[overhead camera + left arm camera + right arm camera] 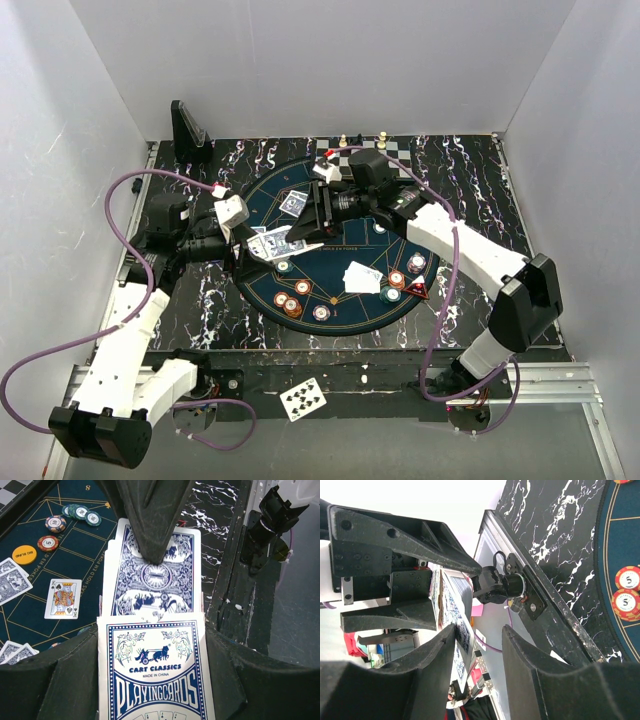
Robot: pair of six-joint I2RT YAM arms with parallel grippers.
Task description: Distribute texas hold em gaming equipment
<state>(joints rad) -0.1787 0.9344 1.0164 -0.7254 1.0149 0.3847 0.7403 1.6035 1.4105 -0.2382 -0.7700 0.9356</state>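
My left gripper [155,672] is shut on a white-and-blue playing card box [156,680], held above the left rim of the mat. A blue-backed card [155,575] sticks out of the box's far end. In the top view my right gripper [303,233] reaches this card from the right. One of its dark fingers [150,520] lies over the card's back. In the right wrist view the card [462,632] shows edge-on against the left finger [427,670]. The other finger [535,670] stands apart from it, so my right gripper [479,635] is open. Poker chips [291,303], a face-up king [62,598], a yellow disc [24,554] and a red triangular marker [416,291] lie on the mat.
The round dark-blue mat [340,300] fills the table's middle. A chessboard [365,155] with pieces sits at the back. A black stand [188,130] rises at the back left. A pair of face-up cards [362,277] lies right of centre. One face-up card [303,399] lies off the table's front.
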